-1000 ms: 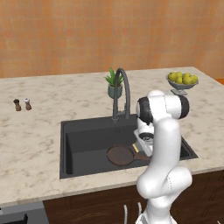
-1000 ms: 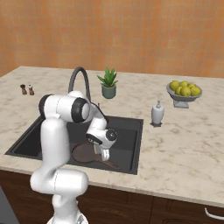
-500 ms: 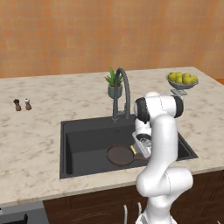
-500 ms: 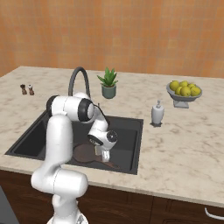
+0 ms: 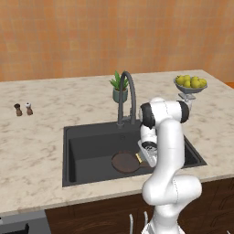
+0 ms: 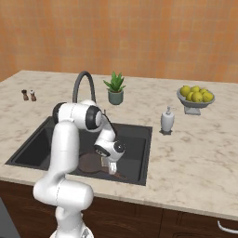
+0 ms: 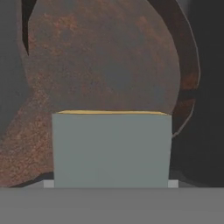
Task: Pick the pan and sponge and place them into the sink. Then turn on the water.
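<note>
The dark reddish-brown pan [image 5: 123, 162] lies on the floor of the dark grey sink [image 5: 87, 141], toward its front right. My gripper [image 5: 149, 157] hangs low in the basin over the pan's right edge. It is shut on the sponge [image 7: 111, 148], whose grey-blue face spans the whole gap between the fingers, with a yellow strip along its far edge. A bit of that yellow shows beside the hand as the sponge [image 5: 138, 158] in the left base view. The pan [image 7: 109, 57] lies close beneath the sponge. No water runs from the arched faucet [image 5: 128, 93].
A potted plant [image 6: 115, 89] stands behind the sink. A soap dispenser [image 6: 167, 121] and a fruit bowl [image 6: 195, 97] are on the counter to the right. Two small shakers [image 5: 23, 109] stand far left. The faucet [image 6: 82, 84] arches just beside my arm.
My hand with the sponge has sunk a little lower into the sink and shifted slightly toward the front right, over the pan's edge. The pan has stayed put.
</note>
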